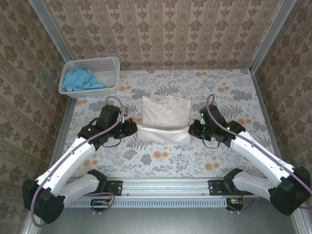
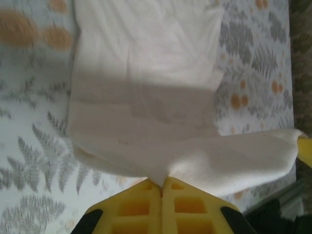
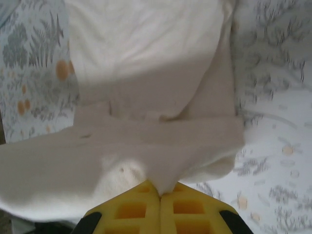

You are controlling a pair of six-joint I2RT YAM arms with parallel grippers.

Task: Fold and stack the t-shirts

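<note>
We see the cream shirt (image 1: pixel 165 119) as soft, matt, slightly fuzzy cloth. Beyond it to the left, the basket (image 1: pixel 113 62) is smooth white perforated plastic and holds a crumpled matt blue shirt (image 1: pixel 80 79). Under the cream shirt, the table cover (image 1: pixel 161 158) looks matt and printed. The yellow fingers (image 2: pixel 131 207) on its hem look like matt moulded plastic.

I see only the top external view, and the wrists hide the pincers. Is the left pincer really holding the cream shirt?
Observer: Yes. In the left wrist view the left pincer is shut on the near edge of the shirt.
Operator: And the right one?
Observer: The right pincer is also shut on that edge, cloth pinched between its yellow fingers.
Operator: Is the edge lying flat?
Observer: No, the left wrist view shows it raised off the table, shadowing the folded part.
</note>
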